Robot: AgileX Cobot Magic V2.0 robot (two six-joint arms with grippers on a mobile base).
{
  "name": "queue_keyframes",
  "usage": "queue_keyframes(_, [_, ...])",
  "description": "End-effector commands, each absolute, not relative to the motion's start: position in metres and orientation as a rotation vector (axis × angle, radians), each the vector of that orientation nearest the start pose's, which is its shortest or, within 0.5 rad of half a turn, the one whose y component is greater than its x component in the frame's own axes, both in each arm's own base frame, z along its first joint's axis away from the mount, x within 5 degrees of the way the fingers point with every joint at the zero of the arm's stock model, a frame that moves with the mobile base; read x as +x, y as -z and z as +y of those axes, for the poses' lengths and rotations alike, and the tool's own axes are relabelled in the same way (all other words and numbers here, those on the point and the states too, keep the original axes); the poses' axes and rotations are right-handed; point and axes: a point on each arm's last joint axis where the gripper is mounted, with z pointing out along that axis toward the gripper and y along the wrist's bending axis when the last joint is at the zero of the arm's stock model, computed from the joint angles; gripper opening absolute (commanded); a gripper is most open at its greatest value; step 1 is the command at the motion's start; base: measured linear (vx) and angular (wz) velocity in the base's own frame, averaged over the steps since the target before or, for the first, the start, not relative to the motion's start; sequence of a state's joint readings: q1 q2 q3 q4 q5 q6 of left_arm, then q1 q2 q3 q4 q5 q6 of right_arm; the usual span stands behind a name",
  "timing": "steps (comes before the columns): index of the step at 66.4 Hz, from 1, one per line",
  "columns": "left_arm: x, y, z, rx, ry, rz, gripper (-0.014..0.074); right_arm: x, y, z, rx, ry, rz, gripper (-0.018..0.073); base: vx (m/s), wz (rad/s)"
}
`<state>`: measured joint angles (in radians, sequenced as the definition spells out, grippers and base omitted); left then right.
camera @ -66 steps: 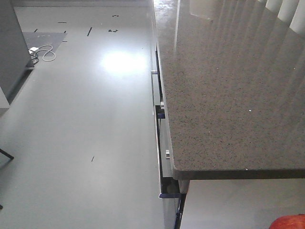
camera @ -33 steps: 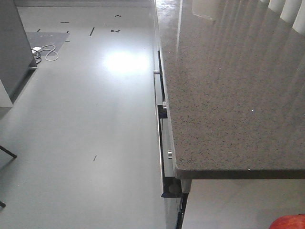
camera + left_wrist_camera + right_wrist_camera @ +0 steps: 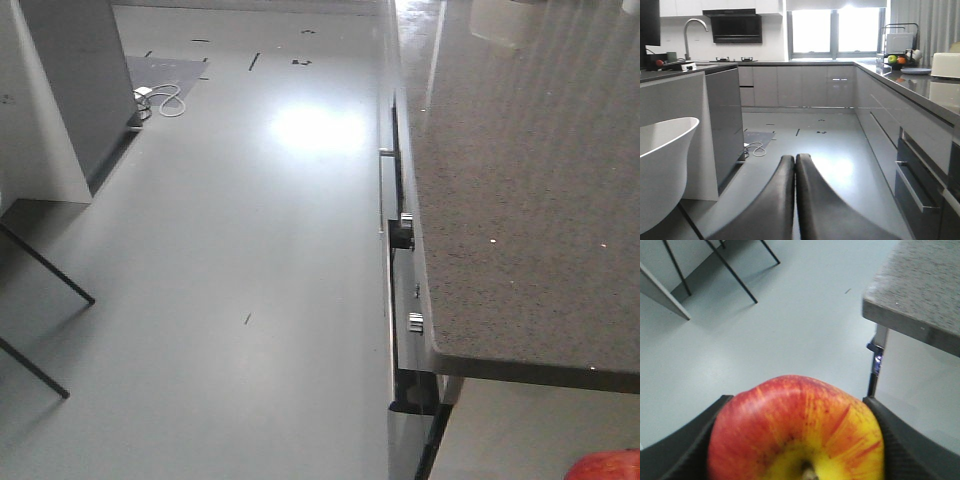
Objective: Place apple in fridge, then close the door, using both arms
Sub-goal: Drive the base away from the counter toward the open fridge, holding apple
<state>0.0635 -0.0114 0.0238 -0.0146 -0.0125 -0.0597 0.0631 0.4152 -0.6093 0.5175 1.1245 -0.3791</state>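
Observation:
The apple, red with a yellow patch round its stem, fills the lower part of the right wrist view. My right gripper is shut on it, one black finger pressing each side. In the front view only the apple's red top shows, at the bottom right corner. My left gripper is shut with its two black fingers pressed together and nothing between them, held over the grey floor. The fridge and its door are out of view.
A dark speckled countertop runs along the right, with handled drawers below its edge. A kitchen island with a dark grey end panel stands at left. Black legs and a white curved seat are near left. A cable lies on the floor.
The front view has swung left: the countertop has slid toward the right edge, and the island panel and black legs now show more fully at left. The apple stays at the bottom right corner.

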Motion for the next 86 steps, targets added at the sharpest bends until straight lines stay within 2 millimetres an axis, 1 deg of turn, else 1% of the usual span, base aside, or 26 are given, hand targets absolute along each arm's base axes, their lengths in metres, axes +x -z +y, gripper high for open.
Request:
queue_keyframes(1, [0.0529,-0.2202,0.0033,-0.101,0.019,1.372,-0.0006,0.0506,-0.3172,0.0454,-0.426,-0.526,2.186,0.0097,-0.03,0.36])
queue_keyframes(56, [0.0529,-0.2202,0.0033,-0.101,0.019,1.372,-0.0006,0.0506,-0.3172,0.0454,-0.426,-0.526,2.186,0.0097,-0.06,0.44])
queue_keyframes(86, [0.0529,-0.2202,0.0033,-0.101,0.019,1.372,-0.0006,0.0506,-0.3172,0.0454,-0.425,-0.526,2.185,0.0097,-0.07,0.54])
